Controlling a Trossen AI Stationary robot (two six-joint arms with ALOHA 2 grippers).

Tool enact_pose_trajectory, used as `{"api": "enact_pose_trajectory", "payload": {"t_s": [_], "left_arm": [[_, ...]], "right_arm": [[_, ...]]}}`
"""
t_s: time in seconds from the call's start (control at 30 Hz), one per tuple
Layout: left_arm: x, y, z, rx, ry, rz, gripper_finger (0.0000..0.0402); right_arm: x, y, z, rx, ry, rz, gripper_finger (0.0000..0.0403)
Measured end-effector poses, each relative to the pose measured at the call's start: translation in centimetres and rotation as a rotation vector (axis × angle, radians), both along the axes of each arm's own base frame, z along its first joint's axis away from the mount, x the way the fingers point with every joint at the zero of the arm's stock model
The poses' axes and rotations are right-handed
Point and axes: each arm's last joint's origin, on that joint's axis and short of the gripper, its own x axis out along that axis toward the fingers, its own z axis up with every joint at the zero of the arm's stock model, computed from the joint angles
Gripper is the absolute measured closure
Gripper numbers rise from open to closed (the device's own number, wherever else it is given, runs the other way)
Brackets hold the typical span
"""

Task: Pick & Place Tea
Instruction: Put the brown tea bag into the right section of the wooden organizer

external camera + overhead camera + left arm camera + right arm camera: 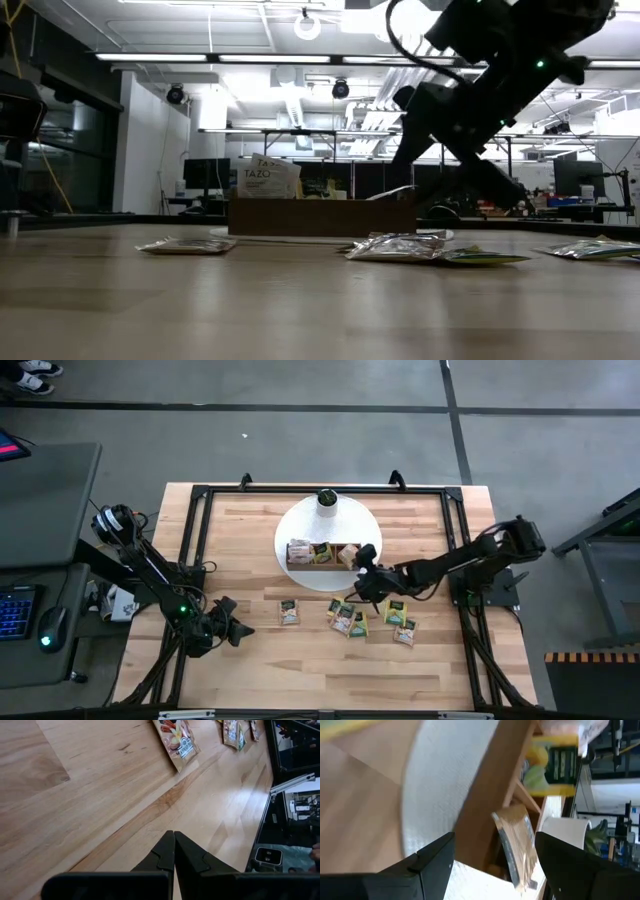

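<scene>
Right gripper (362, 556) fingers spread apart, hanging over the right end of the wooden tray (322, 565)

It's right at the tray's edge on the white round plate (300, 525); a sachet (517, 842) sits between its fingers, looks like no contact but it's blurry. Tray already has a few tea sachets (321, 552) inside. More loose sachets (348, 620) lie on the table (250, 660) just in front of the tray, one (290, 611) off alone. Left gripper (232, 628) is pinched together, parked well away from the tray near that lone one.
</scene>
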Motion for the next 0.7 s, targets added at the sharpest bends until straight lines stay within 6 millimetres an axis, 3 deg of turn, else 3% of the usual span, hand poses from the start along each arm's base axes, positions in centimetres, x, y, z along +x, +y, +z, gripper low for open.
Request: {"api": "enact_pose_trajectory", "payload": {"t_s": [0.47, 0.7], "left_arm": [[0.0, 0.0, 0.0, -0.001, -0.003, 0.002, 0.0401], [0.0, 0.0, 0.0, -0.002, -0.003, 0.002, 0.0401]], "right_arm": [[0.2, -2.5, -0.1, -0.013, 0.0, -0.099, 0.0136], [0.3, -2.4, -0.2, 0.005, 0.002, -0.083, 0.0192]]}}
